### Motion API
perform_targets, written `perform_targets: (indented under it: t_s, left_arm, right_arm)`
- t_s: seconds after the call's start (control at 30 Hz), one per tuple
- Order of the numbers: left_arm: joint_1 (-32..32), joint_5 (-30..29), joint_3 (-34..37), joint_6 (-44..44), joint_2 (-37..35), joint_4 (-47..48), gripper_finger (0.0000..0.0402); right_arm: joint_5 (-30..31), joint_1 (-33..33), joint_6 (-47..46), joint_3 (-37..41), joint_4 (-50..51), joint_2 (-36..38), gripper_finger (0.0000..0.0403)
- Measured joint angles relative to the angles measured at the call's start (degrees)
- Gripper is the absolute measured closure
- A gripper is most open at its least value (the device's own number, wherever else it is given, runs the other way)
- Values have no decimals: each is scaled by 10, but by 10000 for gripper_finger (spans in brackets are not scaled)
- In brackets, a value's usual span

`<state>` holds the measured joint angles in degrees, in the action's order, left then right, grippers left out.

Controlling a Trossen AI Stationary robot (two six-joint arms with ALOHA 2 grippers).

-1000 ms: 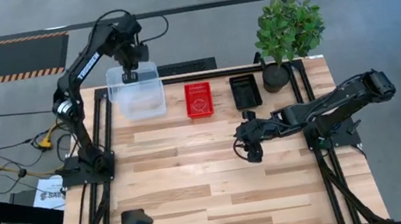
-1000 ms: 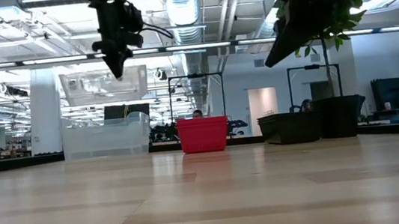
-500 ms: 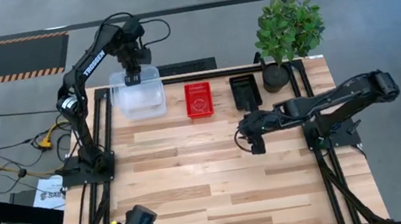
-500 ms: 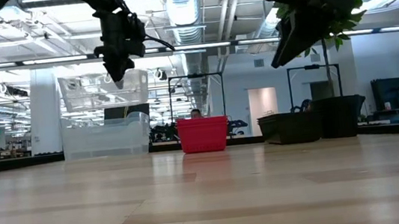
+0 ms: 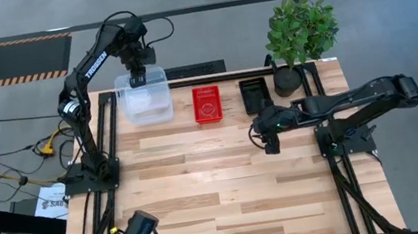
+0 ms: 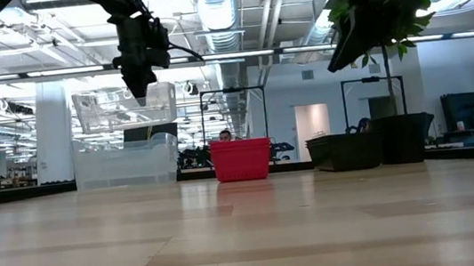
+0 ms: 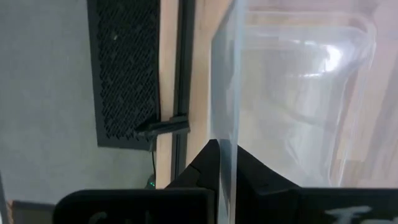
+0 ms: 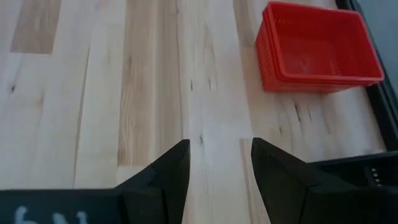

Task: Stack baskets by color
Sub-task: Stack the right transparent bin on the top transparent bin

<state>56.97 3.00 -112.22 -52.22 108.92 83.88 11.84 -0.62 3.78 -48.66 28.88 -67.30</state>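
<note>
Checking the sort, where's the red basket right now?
In the high view the red basket sits at the table's far edge, between the clear baskets on the left and the black basket on the right.

A clear translucent basket [image 6: 120,108] hung level in the air by its rim, straight above a second clear basket [image 6: 126,162] that stood on the table's far left. Beside it sat a red mesh stack [image 5: 207,104], upright, and further right, near it but apart, a black mesh basket [image 5: 254,95].
</note>
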Motion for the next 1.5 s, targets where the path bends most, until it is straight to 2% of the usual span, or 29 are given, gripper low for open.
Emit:
perform_targets:
  t_s: [0.37,0.83,0.97,1.07,1.37,1.5]
  left_arm:
    - [19,12,0,9,25,1,401]
    - [16,-20,1,2,85,5,401]
    - [15,-17,0,49,84,-17,397]
    - [13,-15,0,54,84,-7,377]
    - [-14,-52,0,59,84,-8,273]
    - [-24,-56,-10,58,84,-8,242]
  right_arm:
    - [0,15,43,0,-33,39,212]
    - [0,35,51,0,-20,43,212]
    - [-2,38,57,0,-20,43,212]
    - [-3,38,59,0,-20,43,212]
    - [-14,38,68,0,-27,43,212]
    - [-14,38,68,0,-36,45,212]
